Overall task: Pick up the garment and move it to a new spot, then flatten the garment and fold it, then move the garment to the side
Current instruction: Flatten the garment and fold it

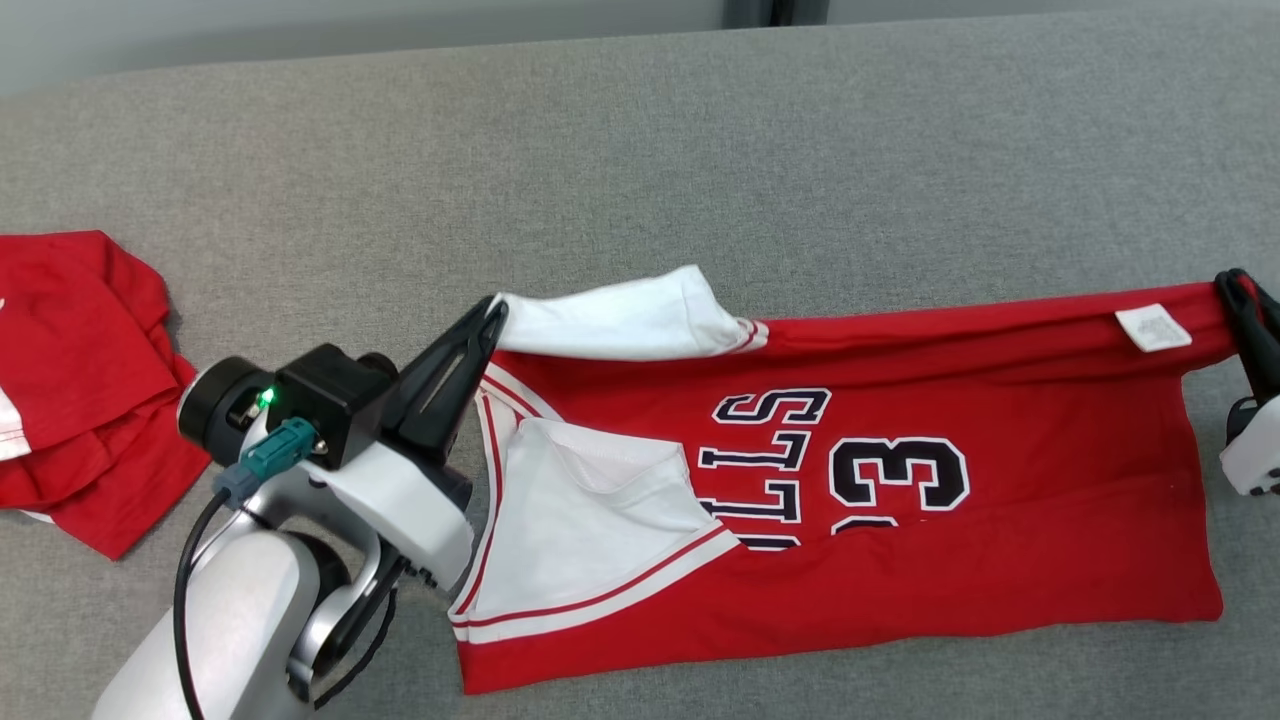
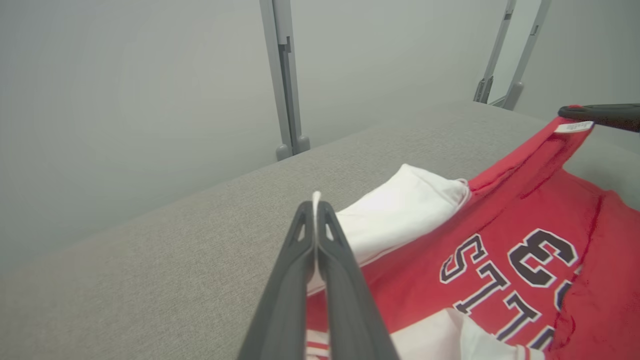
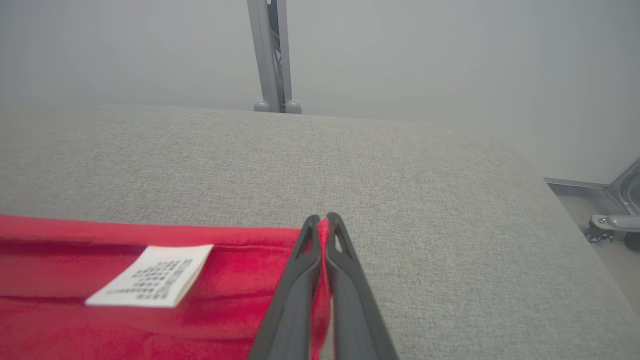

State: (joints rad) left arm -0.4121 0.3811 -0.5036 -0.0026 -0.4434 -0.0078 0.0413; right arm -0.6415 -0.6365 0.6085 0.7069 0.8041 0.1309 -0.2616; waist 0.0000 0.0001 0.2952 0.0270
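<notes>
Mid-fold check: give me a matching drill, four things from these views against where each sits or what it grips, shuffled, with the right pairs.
1. left gripper
2. right gripper
3. white label
4. crumpled red garment

A. lies at the head view's left, apart from the jersey
B. jaws shut on the jersey's white end
C. jaws shut on the jersey's red corner
D. on the red edge near the right gripper

Pairs: 1-B, 2-C, 3-D, 4-A

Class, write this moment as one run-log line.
phase: folding | left gripper: shut on jersey sleeve | right gripper: shut on jersey hem corner
</notes>
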